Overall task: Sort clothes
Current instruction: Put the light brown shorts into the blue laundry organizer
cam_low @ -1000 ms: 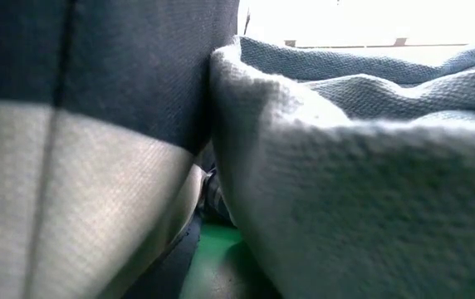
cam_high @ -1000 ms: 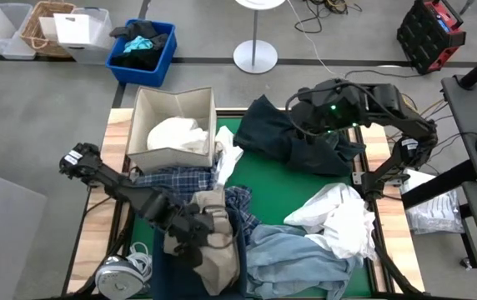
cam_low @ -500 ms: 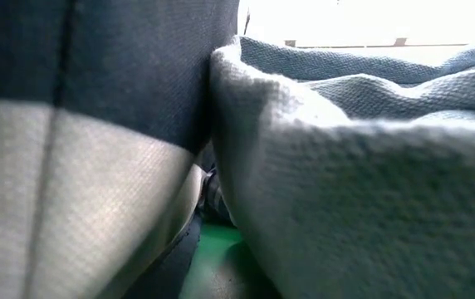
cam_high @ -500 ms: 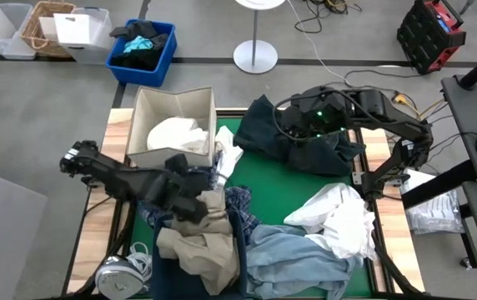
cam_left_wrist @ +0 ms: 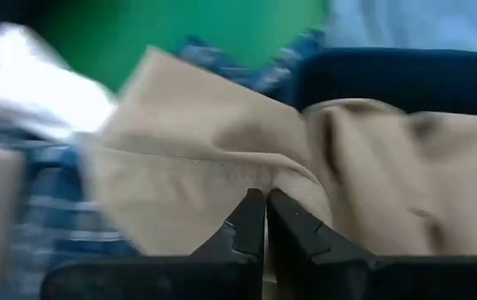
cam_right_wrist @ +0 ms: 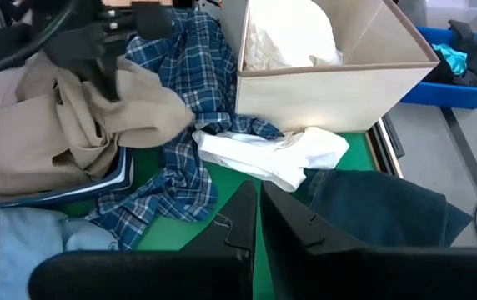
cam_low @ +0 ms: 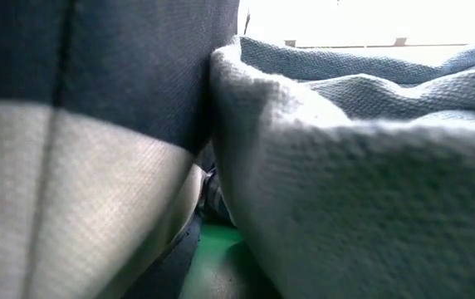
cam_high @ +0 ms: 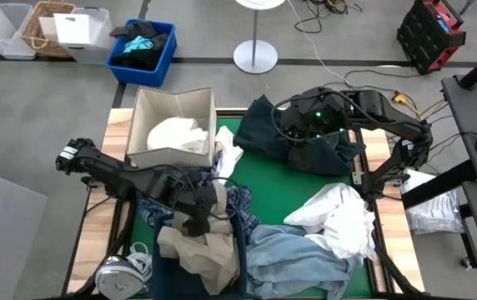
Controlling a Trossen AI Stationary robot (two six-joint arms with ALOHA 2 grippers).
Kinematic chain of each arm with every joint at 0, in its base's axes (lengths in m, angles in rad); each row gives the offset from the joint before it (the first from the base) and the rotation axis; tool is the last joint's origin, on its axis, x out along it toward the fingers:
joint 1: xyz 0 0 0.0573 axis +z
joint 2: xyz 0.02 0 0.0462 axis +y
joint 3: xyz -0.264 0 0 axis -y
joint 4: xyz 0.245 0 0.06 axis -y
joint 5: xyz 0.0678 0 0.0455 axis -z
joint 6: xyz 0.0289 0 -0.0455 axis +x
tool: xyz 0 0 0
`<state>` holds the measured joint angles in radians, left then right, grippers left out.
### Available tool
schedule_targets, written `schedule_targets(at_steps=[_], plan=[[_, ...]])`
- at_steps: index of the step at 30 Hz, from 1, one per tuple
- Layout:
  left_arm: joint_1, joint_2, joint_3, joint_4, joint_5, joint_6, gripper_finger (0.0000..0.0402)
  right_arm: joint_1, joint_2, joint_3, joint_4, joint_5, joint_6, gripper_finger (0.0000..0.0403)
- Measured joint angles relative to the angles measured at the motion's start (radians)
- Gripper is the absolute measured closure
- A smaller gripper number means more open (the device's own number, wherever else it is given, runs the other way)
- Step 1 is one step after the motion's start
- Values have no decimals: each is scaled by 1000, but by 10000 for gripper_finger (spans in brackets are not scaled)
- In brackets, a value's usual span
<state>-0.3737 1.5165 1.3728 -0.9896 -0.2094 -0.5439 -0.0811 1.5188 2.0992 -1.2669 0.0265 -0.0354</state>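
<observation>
The clothes lie heaped on the green mat (cam_high: pixel 280 187). Tan trousers (cam_high: pixel 198 248) lie partly in a dark blue bin at the near left, by a blue-white plaid shirt (cam_high: pixel 240 204). Light blue denim (cam_high: pixel 293 260) and white shirts (cam_high: pixel 338 221) lie at the near right, and a dark navy piece (cam_high: pixel 305 142) lies at the far right. My left gripper (cam_high: pixel 195 222) is shut on the trousers. My right gripper (cam_right_wrist: pixel 257 204) hovers shut beside the navy piece, with nothing between its fingers. In the low view, denim (cam_low: pixel 362 174) and dark cloth fill the picture. My left gripper pinches a stitched edge (cam_left_wrist: pixel 243 177) of the tan trousers between its two fingers, coming from above on a slant. That part is raised off the rest and the cloth (cam_right_wrist: pixel 134 100) hangs slack below the fingers. The rest of the trousers (cam_high: pixel 209 258) lies in the dark blue bin.
A cardboard box (cam_high: pixel 176 98) with white cloth inside stands at the far left of the table. A white shirt (cam_right_wrist: pixel 272 150) lies on the mat beside it. A blue bin (cam_high: pixel 143 50) and clear tubs stand on the floor beyond.
My left gripper has risen toward the far edge with the top of the tan trousers, then come a little toward the right. The trousers' upper part has been drawn up and bunched while the lower part stayed in the dark blue bin. My right gripper has shifted slightly left.
</observation>
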Motion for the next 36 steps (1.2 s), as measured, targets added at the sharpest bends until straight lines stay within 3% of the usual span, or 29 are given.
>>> schedule_targets(at_steps=[4, 8, 15, 21, 26, 32, 36], plan=[[-15, -1, 5, 47, 175, -32, 401, 0, 0, -2, -3, 0, -6, 390], [-60, -1, 2, 128, 262, -67, 401, 0, 0, -2, -3, 0, -8, 390], [-178, 20, -48, 150, 256, -204, 401, 0, 0, -2, -3, 0, -7, 390], [-264, 45, -140, 316, 236, -324, 401, 0, 0, -14, -1, 0, -8, 390], [-272, 65, -196, 404, 246, -373, 401, 0, 0, -36, 3, 1, -6, 390], [-272, 122, -230, 500, 368, -391, 401, 0, 2, -58, 28, 1, -8, 390], [-272, 140, -168, 493, 445, -390, 402, -1, 3, -59, 32, 2, -16, 390]])
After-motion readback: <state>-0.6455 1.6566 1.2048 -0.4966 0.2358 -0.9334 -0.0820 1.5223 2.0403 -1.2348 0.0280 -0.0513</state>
